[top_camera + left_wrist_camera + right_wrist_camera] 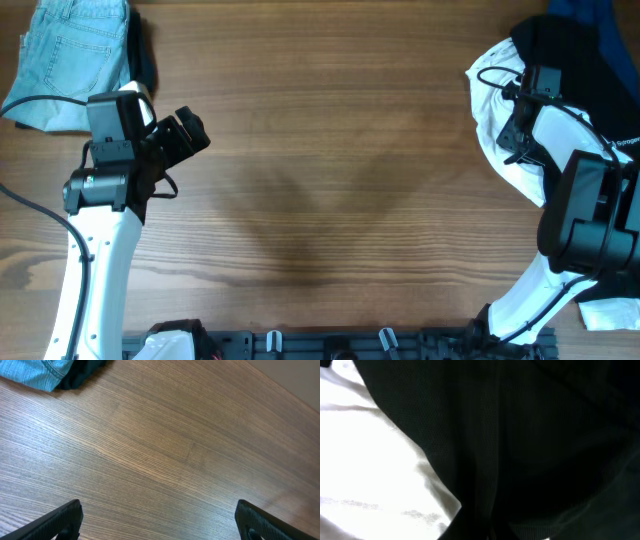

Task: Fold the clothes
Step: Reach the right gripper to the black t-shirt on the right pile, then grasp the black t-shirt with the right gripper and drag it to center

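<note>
While left gripper (188,132) hovered wide open over bare desk (330,180), jeans (70,50) lay at far-left corner, well apart. Right gripper (528,78) buried in black shirt (565,50) atop white tee (492,115), navy garment (600,18) behind; jaws nearly closed.

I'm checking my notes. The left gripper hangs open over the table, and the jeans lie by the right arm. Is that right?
No. The jeans lie by the left arm, not the right; the overhead view shows it. The left gripper does hang open over the table.
</note>
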Controlling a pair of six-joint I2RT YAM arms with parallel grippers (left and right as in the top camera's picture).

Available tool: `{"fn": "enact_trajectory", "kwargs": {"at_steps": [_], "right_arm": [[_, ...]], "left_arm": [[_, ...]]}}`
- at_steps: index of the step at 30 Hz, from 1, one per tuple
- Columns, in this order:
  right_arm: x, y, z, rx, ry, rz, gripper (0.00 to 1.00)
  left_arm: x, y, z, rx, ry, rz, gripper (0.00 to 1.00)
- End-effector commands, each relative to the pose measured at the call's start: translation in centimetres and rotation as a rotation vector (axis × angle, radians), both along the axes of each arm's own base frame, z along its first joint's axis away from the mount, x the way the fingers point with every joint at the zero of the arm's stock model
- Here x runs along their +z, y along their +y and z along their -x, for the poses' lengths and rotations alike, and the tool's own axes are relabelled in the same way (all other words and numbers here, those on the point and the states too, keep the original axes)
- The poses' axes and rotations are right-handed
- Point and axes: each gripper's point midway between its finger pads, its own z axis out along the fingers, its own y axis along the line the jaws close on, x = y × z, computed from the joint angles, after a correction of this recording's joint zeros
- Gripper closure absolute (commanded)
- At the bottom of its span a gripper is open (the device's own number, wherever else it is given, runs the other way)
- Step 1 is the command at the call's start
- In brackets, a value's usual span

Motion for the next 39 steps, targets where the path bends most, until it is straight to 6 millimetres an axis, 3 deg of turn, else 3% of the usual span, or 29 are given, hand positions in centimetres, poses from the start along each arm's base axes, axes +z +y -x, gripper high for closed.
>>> {"fn": "enact_trajectory", "kwargs": {"at_steps": [1, 4, 6, 8, 10, 12, 14, 17, 20, 22, 24, 25, 27, 29, 30, 31, 33, 34, 37, 39], "right_arm": [[3.4, -0.2, -0.7, -0.003, -0.043, 0.0, 0.96], [9.6, 1.6, -2.1, 0.125, -0.164, -0.06, 0.96], [14.0, 4.0, -2.7, 0.227, -0.279, -0.141, 0.96], [19.1, 7.5, -2.9, 0.343, -0.429, -0.226, 0.96], [21.2, 10.6, -3.0, 0.424, -0.487, -0.276, 0.96], [21.3, 15.5, -3.3, 0.528, -0.483, -0.324, 0.96], [21.4, 22.1, -3.4, 0.676, -0.485, -0.384, 0.96], [22.6, 35.8, -1.6, 0.953, -0.542, -0.49, 0.96], [22.4, 48.0, 3.3, 1.204, -0.562, -0.6, 0.96], [21.0, 53.1, 6.8, 1.318, -0.527, -0.646, 0.96], [19.0, 56.2, 10.5, 1.408, -0.452, -0.665, 0.9], [18.3, 56.7, 11.7, 1.436, -0.418, -0.662, 0.81], [17.9, 56.4, 12.1, 1.433, -0.39, -0.655, 0.63], [18.2, 54.7, 10.6, 1.361, -0.388, -0.658, 0.5], [18.6, 52.8, 9.3, 1.3, -0.387, -0.651, 0.43], [18.9, 50.0, 7.5, 1.219, -0.383, -0.635, 0.35], [19.0, 45.1, 4.8, 1.097, -0.37, -0.597, 0.29], [18.3, 40.5, 2.4, 0.979, -0.351, -0.565, 0.27], [16.3, 31.1, -1.1, 0.742, -0.308, -0.51, 0.27], [15.0, 28.1, -2.1, 0.685, -0.287, -0.489, 0.27]], "left_arm": [[0.7, -0.4, -0.6, -0.008, -0.024, 0.016, 0.03], [1.6, -0.3, -1.0, -0.008, -0.066, 0.012, 0.04], [3.0, -0.3, -1.1, -0.007, -0.115, 0.008, 0.04], [5.6, 0.3, -1.1, 0.015, -0.185, -0.019, 0.05], [8.1, 1.1, -0.8, 0.051, -0.249, -0.056, 0.05], [9.9, 1.7, -0.4, 0.08, -0.306, -0.083, 0.05], [10.2, 2.3, -0.1, 0.107, -0.311, -0.106, 0.04], [9.7, 3.2, 0.3, 0.15, -0.282, -0.144, 0.04], [9.5, 4.5, 0.8, 0.205, -0.263, -0.194, 0.03], [9.2, 5.2, 1.2, 0.233, -0.242, -0.216, 0.02], [8.7, 6.2, 1.8, 0.264, -0.211, -0.224, 0.01], [8.4, 6.9, 2.2, 0.282, -0.194, -0.226, 0.01], [7.9, 7.9, 2.8, 0.313, -0.165, -0.23, 0.0], [7.8, 8.6, 3.1, 0.335, -0.157, -0.232, 0.0], [7.9, 8.8, 3.1, 0.335, -0.16, -0.237, 0.0], [8.0, 8.6, 2.9, 0.309, -0.163, -0.247, 0.0], [7.8, 8.0, 2.5, 0.269, -0.166, -0.236, 0.0], [7.6, 6.8, 1.8, 0.191, -0.171, -0.208, 0.0], [5.6, 3.0, -0.7, 0.037, -0.15, -0.101, 0.0], [3.9, 0.7, -2.3, -0.034, -0.12, -0.092, 0.0]]}}
